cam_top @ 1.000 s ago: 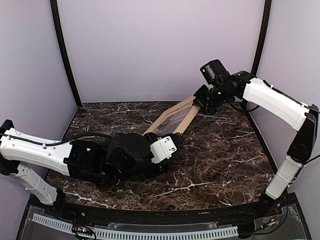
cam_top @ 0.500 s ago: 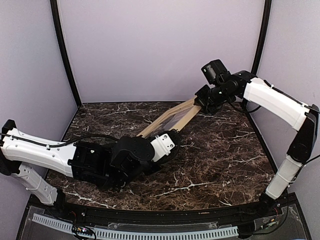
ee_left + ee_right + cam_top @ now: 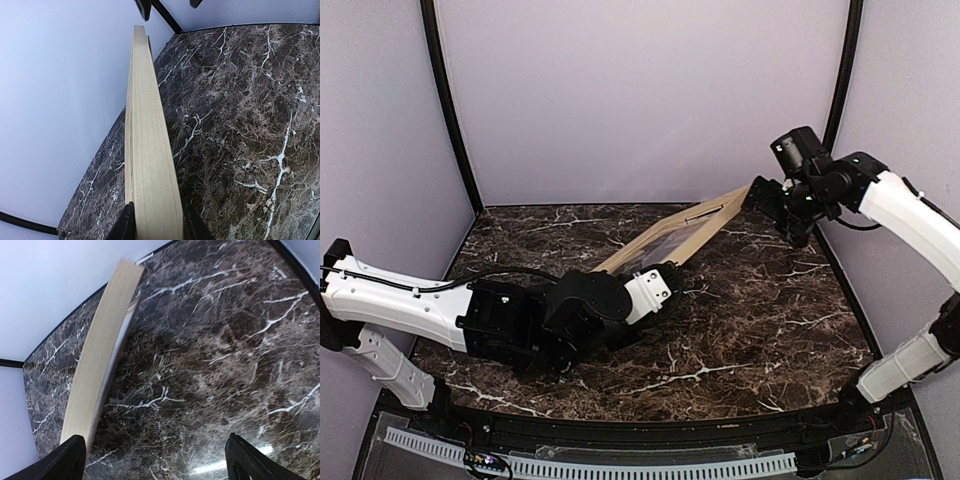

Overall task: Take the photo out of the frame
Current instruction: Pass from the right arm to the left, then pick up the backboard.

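Left gripper point(image 3: 159, 225): clenched on the thin edge of the large rectangular picture frame of light natural wood point(image 3: 705, 225), one black fingertip pressing each side of the moulding at the frame's near end.
Right gripper point(image 3: 157, 459): wide open and holding nothing; its two black fingers point(image 3: 70, 457) stand far apart.
Frame and left gripper: in the left wrist view the wooden edge rises from between the fingertips towards 12 o'clock, up off the worktop.
Frame and right gripper: in the top view the frame's raised far corner is just beside this gripper, at its 9 o'clock. In the right wrist view the moulding slants from 11 o'clock down to the left finger; I cannot tell whether they touch.
Frame's pose: tilted, near end low by the left gripper, far end high towards 2 o'clock.
Inner panel point(image 3: 665, 243): dark and glossy; its content is too small to tell.
Worktop point(image 3: 770, 320): dark brown marble with white veins, under both arms.
Surroundings: the left arm point(image 3: 410, 310) lies low across the worktop from 8 o'clock; lavender walls point(image 3: 640, 90) with black corner posts close in the back.
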Available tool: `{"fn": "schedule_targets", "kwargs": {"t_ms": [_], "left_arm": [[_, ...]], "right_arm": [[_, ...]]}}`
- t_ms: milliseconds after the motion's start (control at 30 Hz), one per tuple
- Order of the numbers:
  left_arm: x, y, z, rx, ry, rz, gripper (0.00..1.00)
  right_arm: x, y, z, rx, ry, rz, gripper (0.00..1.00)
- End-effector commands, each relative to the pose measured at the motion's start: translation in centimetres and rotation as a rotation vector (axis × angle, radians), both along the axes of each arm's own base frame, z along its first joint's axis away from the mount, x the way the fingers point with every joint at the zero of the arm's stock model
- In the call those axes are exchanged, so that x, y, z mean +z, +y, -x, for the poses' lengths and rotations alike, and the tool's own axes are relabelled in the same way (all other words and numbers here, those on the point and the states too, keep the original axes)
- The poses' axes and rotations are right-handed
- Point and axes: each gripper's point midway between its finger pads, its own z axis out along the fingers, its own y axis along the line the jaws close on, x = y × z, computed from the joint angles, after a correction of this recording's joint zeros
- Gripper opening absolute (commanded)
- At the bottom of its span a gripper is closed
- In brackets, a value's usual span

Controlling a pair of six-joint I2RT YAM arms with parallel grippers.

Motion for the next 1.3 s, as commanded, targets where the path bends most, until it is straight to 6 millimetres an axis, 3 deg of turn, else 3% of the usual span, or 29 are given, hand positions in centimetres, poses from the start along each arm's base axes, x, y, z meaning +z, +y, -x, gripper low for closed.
{"fn": "schedule_targets", "kwargs": {"t_ms": [0,67,167,233,367,467,567,667,900,1100,1267], "left_arm": [[2.7,-0.1,-0.9,0.037,0.018,0.077,0.00],[2.3,-2.0,0.4,-0.060,0.079,0.105,0.00],[1.0,-1.2,-0.8,0.021,0.052,0.028,0.00],[0.9,-1.3,-0.6,0.006,0.093,0.051,0.00],[1.1,-1.6,0.1,-0.029,0.146,0.101,0.00],[0.3,-1.3,0.0,-0.011,0.149,0.087,0.00],[0.1,-1.5,0.0,-0.008,0.160,0.093,0.00],[0.2,-1.4,-0.1,-0.003,0.159,0.104,0.00],[-0.3,-1.7,0.2,-0.013,0.178,0.121,0.00],[-0.4,-1.9,0.4,-0.020,0.192,0.130,0.00],[-0.3,-2.1,0.5,-0.030,0.197,0.142,0.00]], "right_arm": [[2.8,-4.5,1.5,-0.028,-0.135,0.011,0.99],[2.8,-5.3,2.1,-0.047,-0.161,-0.008,0.99],[2.4,-6.4,2.8,-0.058,-0.207,-0.056,0.99],[1.5,-5.8,2.6,-0.023,-0.231,-0.153,0.99],[-2.1,-4.3,2.2,0.029,-0.174,-0.456,0.94],[-1.6,-3.0,1.2,0.056,-0.250,-0.678,0.93],[-0.6,-2.5,0.3,0.061,-0.298,-0.789,0.92],[0.3,-1.9,-0.8,0.072,-0.318,-0.858,0.92],[-0.8,-0.5,-3.5,0.070,-0.266,-0.972,0.87],[-0.1,0.2,-5.1,0.097,-0.270,-0.975,0.87],[-1.4,0.4,-5.7,0.082,-0.233,-0.963,0.87]]}}
